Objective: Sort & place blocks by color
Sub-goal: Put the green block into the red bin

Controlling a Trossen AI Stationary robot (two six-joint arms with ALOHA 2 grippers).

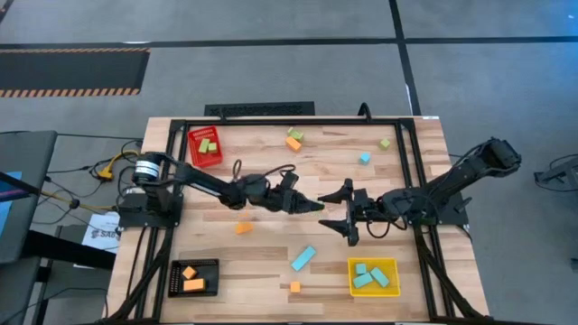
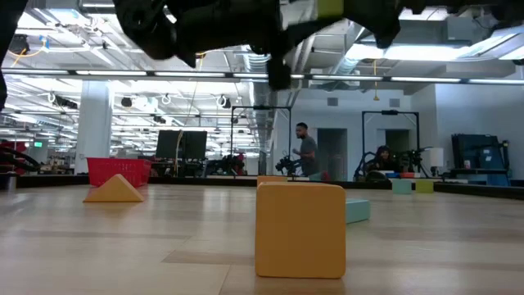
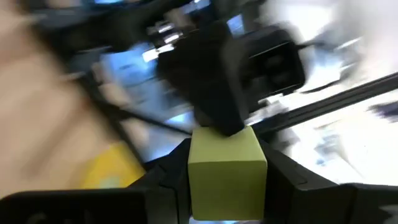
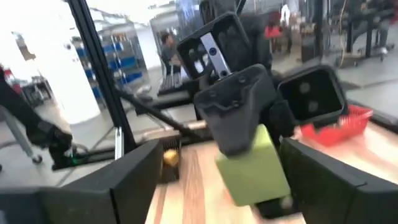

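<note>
- Note the table (image 1: 271,262): a light wooden top inside a dark frame, with both arms reaching in to meet above its middle.
- Locate the left gripper (image 1: 312,206) at the centre, raised off the wood. In the left wrist view its fingers (image 3: 158,186) press both sides of the light green block (image 3: 227,171); the jaws stand narrow, closed on that block.
- Locate the right gripper (image 1: 348,214) facing it, just beside. Its jaws stand spread wide; in the right wrist view its fingers (image 4: 134,180) sit clear of the light green block on either side, holding nothing.
- Check the yellow bin (image 1: 373,277) near the front edge on the right: it holds cyan blocks (image 1: 370,275).
- Check the black bin (image 1: 194,277) at the front left: it holds orange blocks (image 1: 191,278).
- Check the red bin (image 1: 206,147) at the back left: it holds light green blocks (image 1: 208,145).
- Find the cyan bar (image 1: 303,258) lying on the wood between the black and yellow bins.
- Find loose pieces on the wood: an orange block (image 1: 244,227) under the left arm, an orange cube (image 1: 295,287) at the front edge, a green-and-orange pair (image 1: 294,139) at the back, a cyan cube (image 1: 365,158) and a green cube (image 1: 385,143) at the back right.
</note>
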